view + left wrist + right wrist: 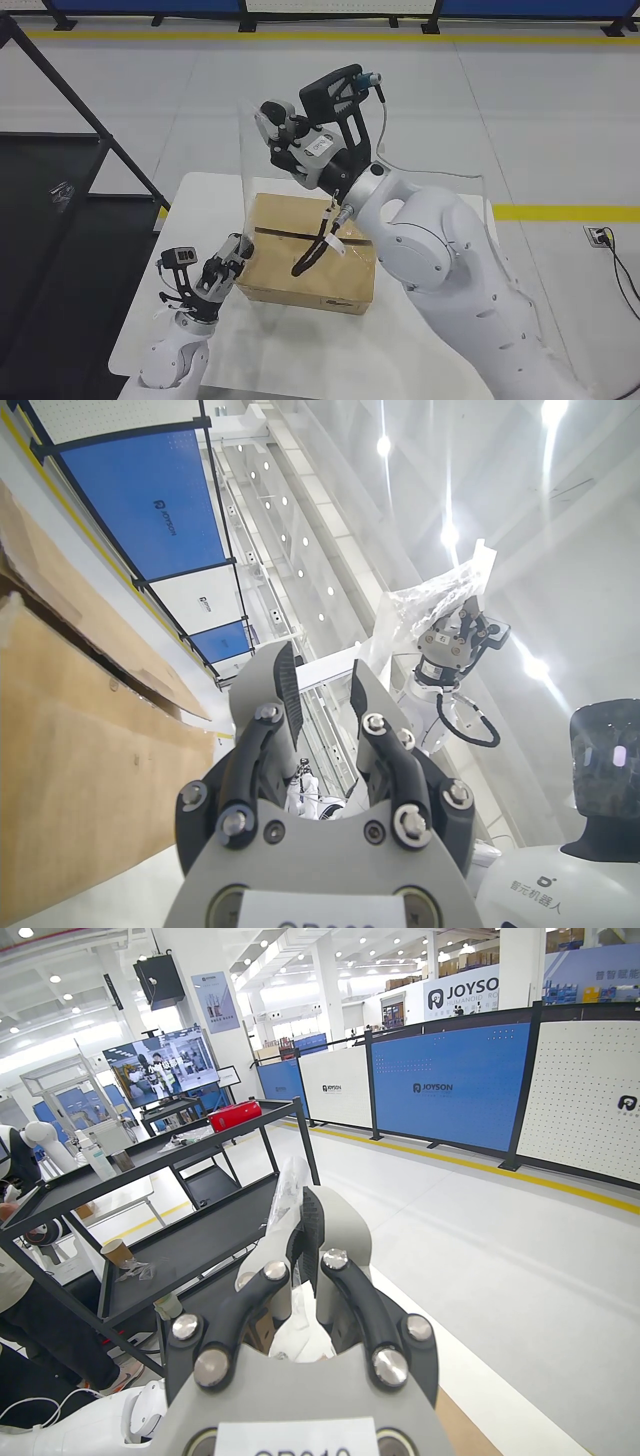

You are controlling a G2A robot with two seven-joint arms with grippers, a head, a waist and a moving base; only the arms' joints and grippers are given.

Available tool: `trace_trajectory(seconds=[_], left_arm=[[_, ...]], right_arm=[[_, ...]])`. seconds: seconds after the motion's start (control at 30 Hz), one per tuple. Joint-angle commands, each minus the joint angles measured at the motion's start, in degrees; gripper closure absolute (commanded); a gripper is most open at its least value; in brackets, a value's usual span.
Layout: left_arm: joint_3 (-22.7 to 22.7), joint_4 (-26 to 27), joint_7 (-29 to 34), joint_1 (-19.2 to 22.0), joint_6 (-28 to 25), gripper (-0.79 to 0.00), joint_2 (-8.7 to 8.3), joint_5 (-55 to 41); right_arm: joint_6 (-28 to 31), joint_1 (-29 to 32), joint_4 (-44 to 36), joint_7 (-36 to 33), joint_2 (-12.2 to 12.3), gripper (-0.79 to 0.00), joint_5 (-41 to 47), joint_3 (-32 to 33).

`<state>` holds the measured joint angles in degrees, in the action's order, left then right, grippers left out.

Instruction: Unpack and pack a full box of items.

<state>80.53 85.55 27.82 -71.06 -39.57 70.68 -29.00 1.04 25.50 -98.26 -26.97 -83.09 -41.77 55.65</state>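
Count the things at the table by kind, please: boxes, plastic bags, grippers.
Cardboard box: 1
Plastic bag: 1
Grippers: 2, namely the left gripper, open and empty, and the right gripper, shut on the bag and raised above the table
Total: 4

Checking in from my remote seat: pale grey floor (500,1278), with a yellow line (560,212) running along a fence of blue and white panels (450,1088). There's a black two-tier rack (165,1238) off to one side and a big screen (160,1065) behind it. Bright ceiling lights (450,532) overhead, white table (250,340) under my top camera.
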Motion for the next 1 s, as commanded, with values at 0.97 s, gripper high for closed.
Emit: trace_trajectory(seconds=[0.97], left_arm=[[-3.64,-2.42,5.53,2.46,0.69,-0.348,1.05,-7.24]], right_arm=[[0.4,0.47,-0.36,-1.07,-1.25,0.0,-1.15,0.62]])
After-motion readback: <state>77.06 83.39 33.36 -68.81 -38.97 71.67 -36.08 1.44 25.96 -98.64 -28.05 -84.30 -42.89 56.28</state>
